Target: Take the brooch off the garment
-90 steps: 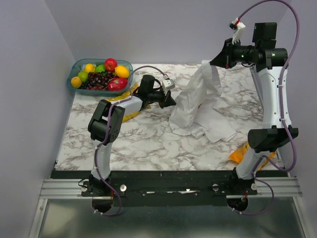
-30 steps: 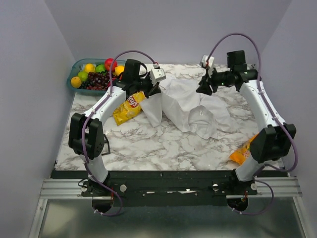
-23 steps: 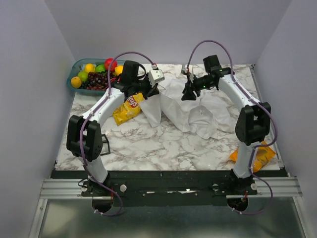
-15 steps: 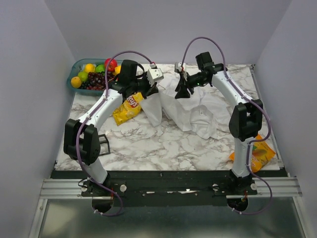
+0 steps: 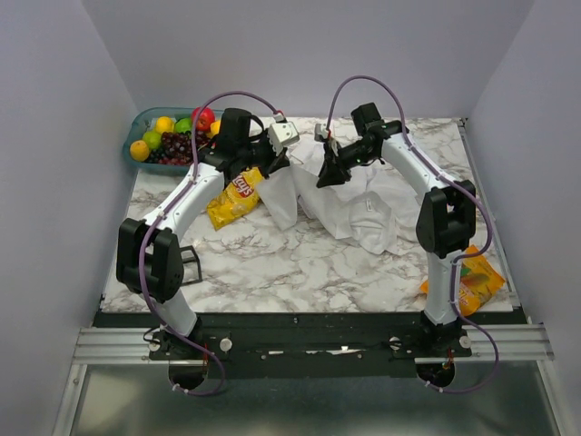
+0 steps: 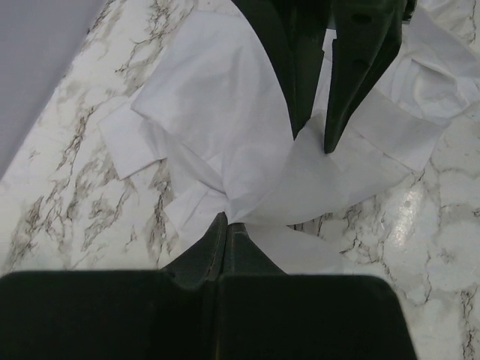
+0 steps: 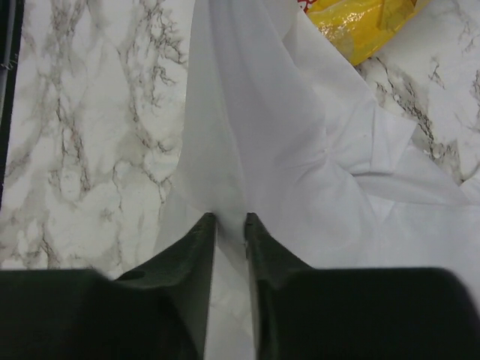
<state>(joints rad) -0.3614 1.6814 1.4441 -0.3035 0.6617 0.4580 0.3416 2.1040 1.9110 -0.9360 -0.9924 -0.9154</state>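
The white garment (image 5: 356,204) lies crumpled on the marble table, with one flap raised toward the left. My left gripper (image 5: 280,167) is shut on a bunched fold of the garment (image 6: 225,135); its tips (image 6: 225,219) pinch the cloth. My right gripper (image 5: 322,180) stands close beside it, its jaws nearly together with a ridge of the garment (image 7: 300,165) between the tips (image 7: 230,219). The right gripper's fingers (image 6: 352,67) show from above in the left wrist view. The brooch is hidden in every view.
A yellow chip bag (image 5: 234,197) lies just left of the garment and shows in the right wrist view (image 7: 360,22). A fruit basket (image 5: 138,123) stands at the back left. An orange snack packet (image 5: 472,277) lies by the right arm's base.
My right gripper has come down from high at the back right and moved left across the garment to beside the left gripper. The left gripper now holds a raised flap.
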